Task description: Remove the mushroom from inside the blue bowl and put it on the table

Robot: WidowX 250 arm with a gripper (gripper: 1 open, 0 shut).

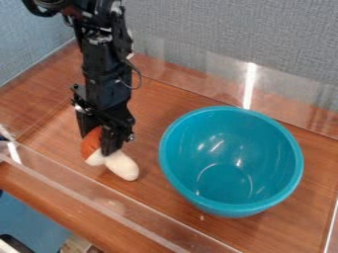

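Note:
The mushroom (115, 160) is left of the blue bowl (231, 161), its cream stem slanting down to the right onto the table (199, 99) and its orange-red cap up between the fingers. My gripper (102, 144) points straight down over it, shut on the cap end. The bowl stands upright and holds nothing that I can see. The black arm rises from the gripper toward the top left.
Low clear acrylic walls (79, 188) run along the table's front and back edges. A grey-blue wall stands behind. Bare wood lies between the mushroom and the front wall and also behind the bowl.

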